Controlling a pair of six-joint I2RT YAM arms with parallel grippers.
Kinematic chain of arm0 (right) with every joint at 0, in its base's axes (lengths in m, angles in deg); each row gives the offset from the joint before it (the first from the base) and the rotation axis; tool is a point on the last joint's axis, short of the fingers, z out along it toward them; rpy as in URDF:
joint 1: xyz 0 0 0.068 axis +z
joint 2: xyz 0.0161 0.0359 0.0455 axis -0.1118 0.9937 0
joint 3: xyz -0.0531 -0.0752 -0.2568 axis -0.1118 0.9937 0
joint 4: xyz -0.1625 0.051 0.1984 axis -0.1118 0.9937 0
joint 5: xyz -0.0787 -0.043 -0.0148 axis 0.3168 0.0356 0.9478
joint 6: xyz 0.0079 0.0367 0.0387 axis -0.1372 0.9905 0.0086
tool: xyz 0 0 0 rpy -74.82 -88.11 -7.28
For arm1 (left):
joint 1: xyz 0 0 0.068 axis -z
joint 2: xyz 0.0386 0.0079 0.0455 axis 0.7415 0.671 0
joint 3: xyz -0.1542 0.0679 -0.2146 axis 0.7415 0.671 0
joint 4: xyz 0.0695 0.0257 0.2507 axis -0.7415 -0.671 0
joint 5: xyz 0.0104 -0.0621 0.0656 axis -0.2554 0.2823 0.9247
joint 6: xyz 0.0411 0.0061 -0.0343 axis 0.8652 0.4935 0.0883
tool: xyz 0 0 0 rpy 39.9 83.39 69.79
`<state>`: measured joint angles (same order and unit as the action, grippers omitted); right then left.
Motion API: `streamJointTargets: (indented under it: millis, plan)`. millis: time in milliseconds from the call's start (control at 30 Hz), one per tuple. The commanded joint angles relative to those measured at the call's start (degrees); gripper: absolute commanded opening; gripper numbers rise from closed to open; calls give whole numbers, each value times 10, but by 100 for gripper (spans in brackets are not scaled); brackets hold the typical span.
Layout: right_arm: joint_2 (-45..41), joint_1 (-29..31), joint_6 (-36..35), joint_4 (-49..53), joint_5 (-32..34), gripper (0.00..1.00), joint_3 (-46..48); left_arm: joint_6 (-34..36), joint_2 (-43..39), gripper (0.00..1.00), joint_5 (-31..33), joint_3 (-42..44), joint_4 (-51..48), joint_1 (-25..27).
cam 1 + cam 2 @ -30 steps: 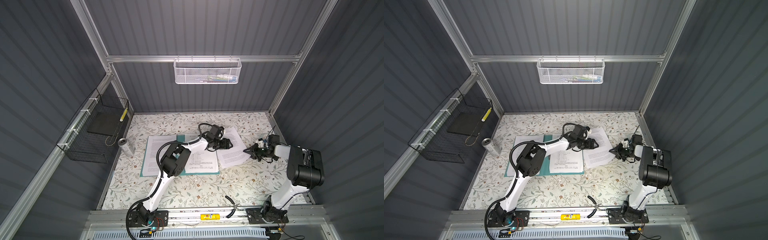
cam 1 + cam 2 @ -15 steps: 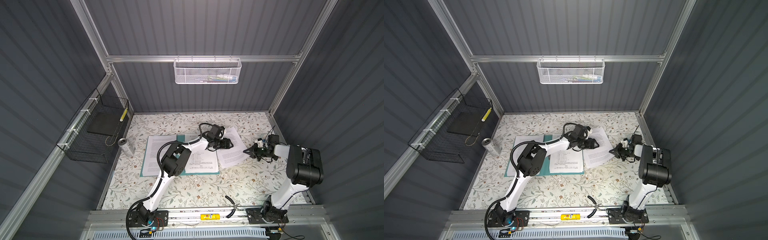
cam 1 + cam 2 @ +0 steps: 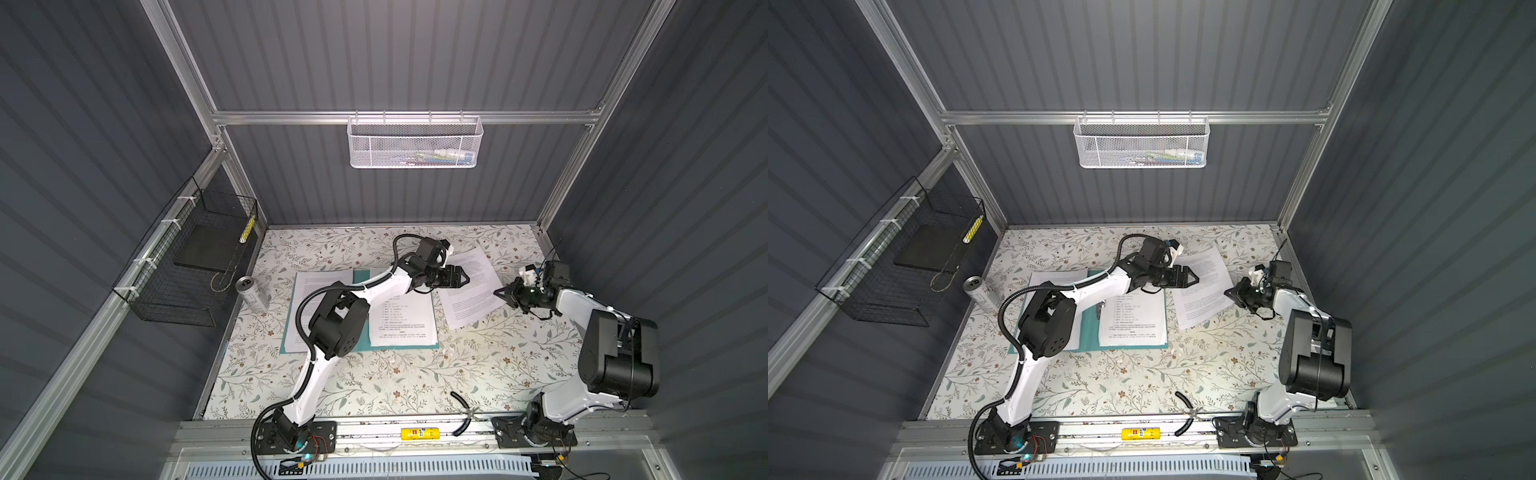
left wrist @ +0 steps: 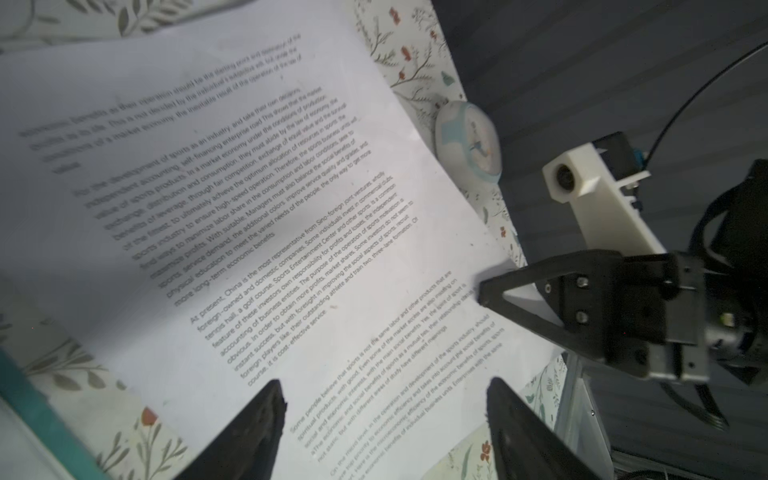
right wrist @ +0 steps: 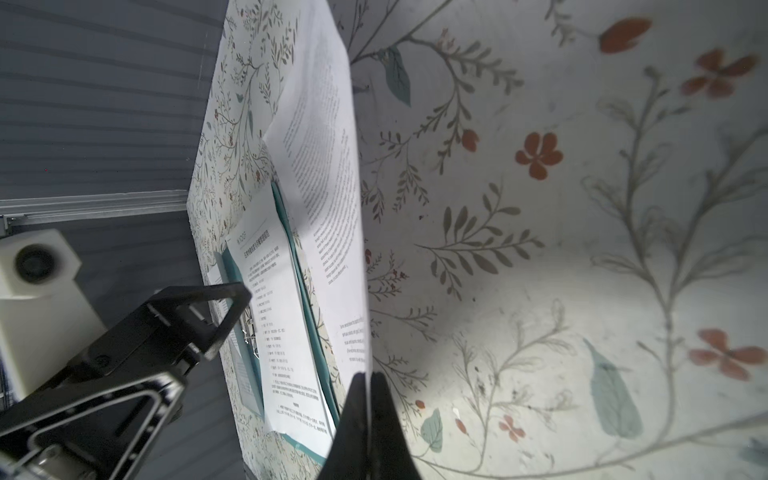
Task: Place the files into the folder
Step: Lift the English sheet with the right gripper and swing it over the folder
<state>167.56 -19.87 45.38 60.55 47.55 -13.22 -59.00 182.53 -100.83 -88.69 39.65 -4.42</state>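
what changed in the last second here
The right gripper closed its jaws on the right edge of the loose sheet and now pinches it. The left gripper stays open over the same sheet. The folder and the filed sheets have not moved.

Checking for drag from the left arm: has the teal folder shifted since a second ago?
No. The folder lies where it did, with its left edge at the same gap from the can and its bottom edge unchanged.
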Motion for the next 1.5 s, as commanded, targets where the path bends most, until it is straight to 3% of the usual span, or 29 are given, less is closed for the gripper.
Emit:
streamJointTargets:
  millis: [0,433,633,800,1067,1233,1467]
  plan:
    - [-32,3,20,22,18,0,-23,21,-54,77,2,17,-12,-10]
    - [-162,49,40,109,33,0,-139,39,-314,79,80,296,-21,-100]
    - [-121,139,62,98,44,0,-213,31,-407,80,146,397,-29,-121]
    - [-55,211,82,73,44,0,-280,-5,-481,79,158,490,5,-159]
    - [-1,298,106,58,35,0,-352,-4,-563,79,182,542,-16,-196]
    - [-19,322,128,25,66,0,-316,-1,-565,79,177,545,-24,-205]
    - [-69,353,230,-114,129,0,-103,-2,-556,78,182,559,-17,-205]
